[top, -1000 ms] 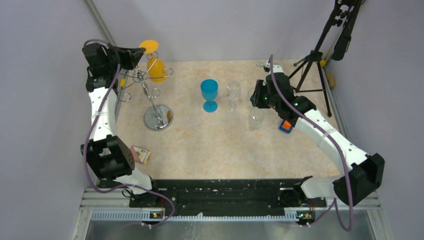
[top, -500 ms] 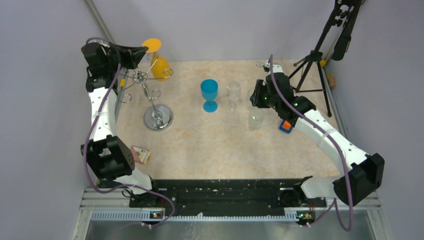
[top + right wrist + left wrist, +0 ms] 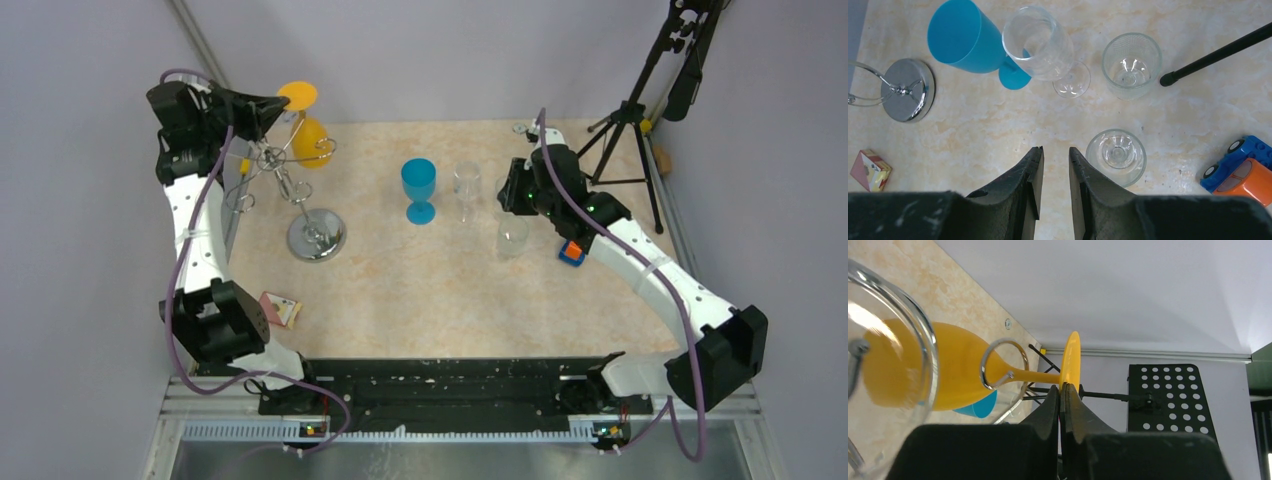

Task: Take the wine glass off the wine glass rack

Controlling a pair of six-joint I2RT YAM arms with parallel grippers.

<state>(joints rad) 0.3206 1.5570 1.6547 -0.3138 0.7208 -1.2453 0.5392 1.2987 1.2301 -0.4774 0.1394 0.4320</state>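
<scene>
The orange wine glass (image 3: 310,140) hangs bowl-down at the table's far left. Its stem passes through a curled loop arm (image 3: 981,369) of the chrome wine glass rack (image 3: 317,236). My left gripper (image 3: 278,104) is shut on the rim of the glass's flat round foot (image 3: 297,95). In the left wrist view the gripper (image 3: 1062,388) pinches the foot's lower edge, with the orange bowl (image 3: 948,365) to its left. My right gripper (image 3: 512,196) hovers open and empty over the table among the clear glasses; its fingers stand a narrow gap apart (image 3: 1055,149).
A blue goblet (image 3: 419,190), a clear wine glass (image 3: 467,188) and a clear tumbler (image 3: 512,236) stand mid-table. A second tumbler (image 3: 1131,65) stands behind. A toy car (image 3: 571,252), a black tripod (image 3: 625,130) and a small box (image 3: 282,309) are nearby.
My left wrist has shifted to the left, still gripping the orange foot. The rack's top and the glass have swung slightly left with it. The right arm has not moved.
</scene>
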